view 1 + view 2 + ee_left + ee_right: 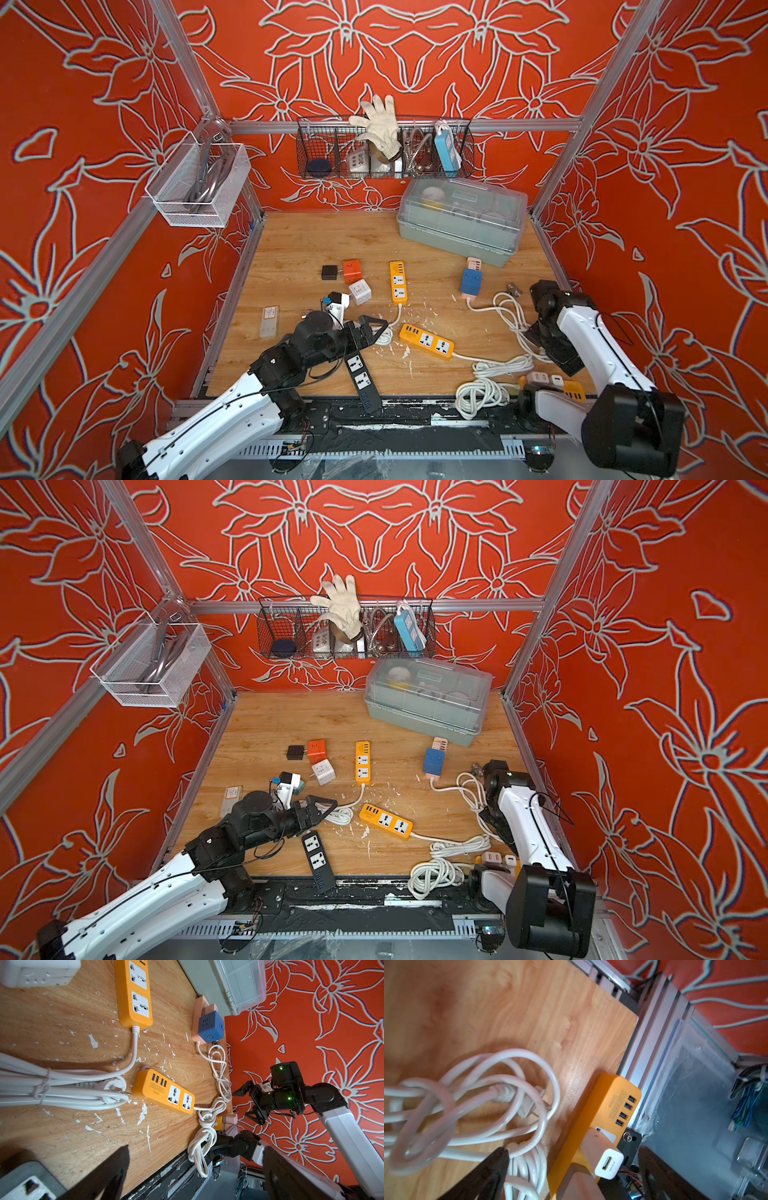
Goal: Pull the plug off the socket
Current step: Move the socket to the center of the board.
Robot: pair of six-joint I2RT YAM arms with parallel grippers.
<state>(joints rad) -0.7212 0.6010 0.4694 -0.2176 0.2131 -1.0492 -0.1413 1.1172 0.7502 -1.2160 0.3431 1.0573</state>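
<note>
Plugged into the orange power strip (604, 1103), white charger plug (605, 1159) jutting off the strip's face, pink adapter (577, 1185) beside it. Just above the strip, right tool (573, 1149), jaws spread, pinching nothing. Left tool (379, 330), likewise spread, well apart from the strip.

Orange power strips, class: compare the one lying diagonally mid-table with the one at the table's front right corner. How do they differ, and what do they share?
The mid-table orange plastic power strip has both sockets empty; the corner orange plastic power strip carries a white USB charger and a pinkish adapter. The mid-table strip lies in the open; the corner strip sits against the table's edge. Both are orange with four blue USB ports.
</note>
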